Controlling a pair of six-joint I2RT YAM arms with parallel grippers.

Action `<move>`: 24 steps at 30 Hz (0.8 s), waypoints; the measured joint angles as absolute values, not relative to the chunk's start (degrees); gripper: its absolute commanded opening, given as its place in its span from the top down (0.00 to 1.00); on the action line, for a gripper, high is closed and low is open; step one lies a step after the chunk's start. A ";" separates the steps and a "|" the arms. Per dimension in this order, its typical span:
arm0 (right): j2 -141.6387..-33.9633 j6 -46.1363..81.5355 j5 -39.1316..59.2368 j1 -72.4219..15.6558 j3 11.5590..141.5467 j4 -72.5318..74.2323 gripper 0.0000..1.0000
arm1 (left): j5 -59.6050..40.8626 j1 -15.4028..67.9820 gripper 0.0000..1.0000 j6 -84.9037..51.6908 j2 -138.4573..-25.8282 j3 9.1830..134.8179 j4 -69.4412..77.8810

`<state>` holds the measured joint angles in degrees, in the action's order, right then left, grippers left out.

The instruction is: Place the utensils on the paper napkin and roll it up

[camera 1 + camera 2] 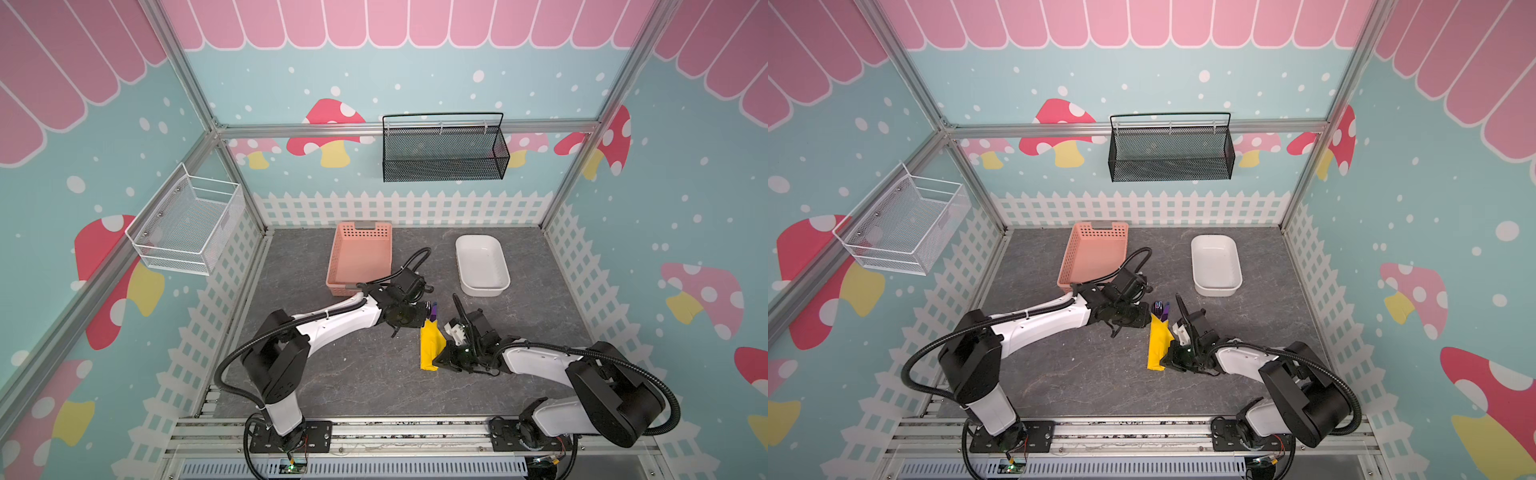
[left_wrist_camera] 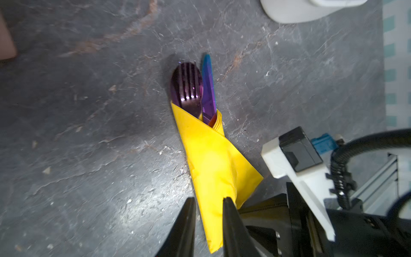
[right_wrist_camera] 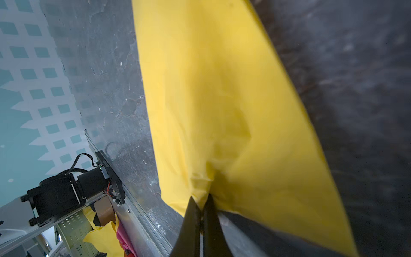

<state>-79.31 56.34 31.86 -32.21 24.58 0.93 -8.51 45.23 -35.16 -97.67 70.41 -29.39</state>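
Observation:
The yellow paper napkin lies rolled into a narrow bundle mid-table. From its far end stick out the utensils: fork lying on the spoon, knife beside them. My left gripper hovers by the roll with its fingers apart; the napkin shows in the gap, and one finger stands clear of it. My right gripper is shut on a pinched fold of the napkin at its near end.
A pink basket and a white tub stand at the back of the grey table. A black mesh basket hangs on the back wall, a white wire basket on the left wall. The two wrists are close together.

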 measured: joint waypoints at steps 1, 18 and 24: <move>-78.98 56.69 32.01 -31.88 24.34 0.93 1.00 | -9.37 44.60 0.65 -35.97 -95.79 67.85 -27.44; -75.18 60.99 36.14 -28.16 21.10 3.55 1.00 | -31.33 41.78 0.57 -57.56 -95.09 41.23 2.94; -74.48 61.82 37.17 -27.62 20.73 3.95 1.00 | -35.70 41.78 0.55 -63.24 -98.98 39.03 12.25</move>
<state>-74.48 61.82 37.17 -27.62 20.73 3.95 -35.70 41.78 -63.24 -98.98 39.03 12.25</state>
